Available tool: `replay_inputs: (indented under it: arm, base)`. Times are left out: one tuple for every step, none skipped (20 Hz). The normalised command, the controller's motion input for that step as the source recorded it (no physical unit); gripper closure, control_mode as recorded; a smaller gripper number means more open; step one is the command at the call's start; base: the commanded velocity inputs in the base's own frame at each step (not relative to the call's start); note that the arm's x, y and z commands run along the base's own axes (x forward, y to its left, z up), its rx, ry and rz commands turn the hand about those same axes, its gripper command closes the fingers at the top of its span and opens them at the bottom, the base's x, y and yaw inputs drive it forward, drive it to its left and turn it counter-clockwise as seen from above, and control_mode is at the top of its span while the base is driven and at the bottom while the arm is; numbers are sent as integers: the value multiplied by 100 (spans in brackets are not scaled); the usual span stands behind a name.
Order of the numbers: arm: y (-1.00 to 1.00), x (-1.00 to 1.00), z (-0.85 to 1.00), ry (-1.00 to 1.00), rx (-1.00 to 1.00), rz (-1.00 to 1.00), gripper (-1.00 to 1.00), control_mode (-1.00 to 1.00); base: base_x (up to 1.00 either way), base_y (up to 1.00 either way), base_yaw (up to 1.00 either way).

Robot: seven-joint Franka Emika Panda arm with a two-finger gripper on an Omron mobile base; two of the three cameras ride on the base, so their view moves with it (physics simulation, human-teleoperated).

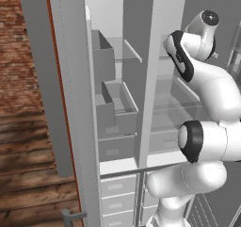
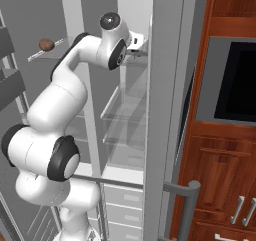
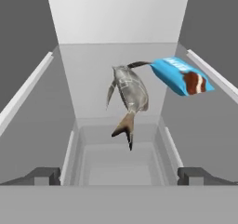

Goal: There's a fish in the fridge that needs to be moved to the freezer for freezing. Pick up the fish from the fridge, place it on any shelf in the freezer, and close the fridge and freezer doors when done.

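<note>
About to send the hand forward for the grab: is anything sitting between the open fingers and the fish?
Nothing visible does. In the hand view the gripper is open, and the fish lies straight ahead. The blue packet sits beside the fish's head, up and to the right, off the line.

A red-brown brick wall [image 1: 21, 47] stands at the left, and below it runs a floor of dark wooden planks [image 1: 28, 183] — both seen in the left base view. In the right base view, reddish-brown wooden cabinets [image 2: 220, 150] rise at the right, with panelled doors and thin metal handles [image 2: 238, 210] low down — a grey-framed built-in oven with a black window [image 2: 240, 80] sits among them.
</note>
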Motion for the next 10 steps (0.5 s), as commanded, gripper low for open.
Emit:
replay_inputs:
  arm:
    - [-7, 24, 0, 0, 0, 2, -100, -100]
    - [-8, 24, -1, 0, 0, 1, -100, -100]
    - [-9, 22, -1, 0, 0, 1, -100, -100]
    - [-19, 16, -1, 0, 0, 2, -100, -100]
    - [-26, 16, -3, 0, 3, 2, -100, -100]
    - [-19, 16, -6, 0, 0, 2, -100, -100]
    - [-16, 19, -6, 0, 0, 3, -100, -100]
    - [-12, 21, -11, 0, 0, 3, -100, -100]
    - [-9, 31, -14, 0, 0, 3, -100, -100]
    - [-1, 29, -15, 0, 0, 3, -100, -100]
  base:
    - [0, 0, 0]
    - [0, 0, 0]
    - [0, 0, 0]
    - [0, 0, 0]
    - [0, 0, 0]
    - [0, 0, 0]
    - [0, 0, 0]
    - [0, 0, 0]
    - [0, 0, 0]
    - [0, 0, 0]
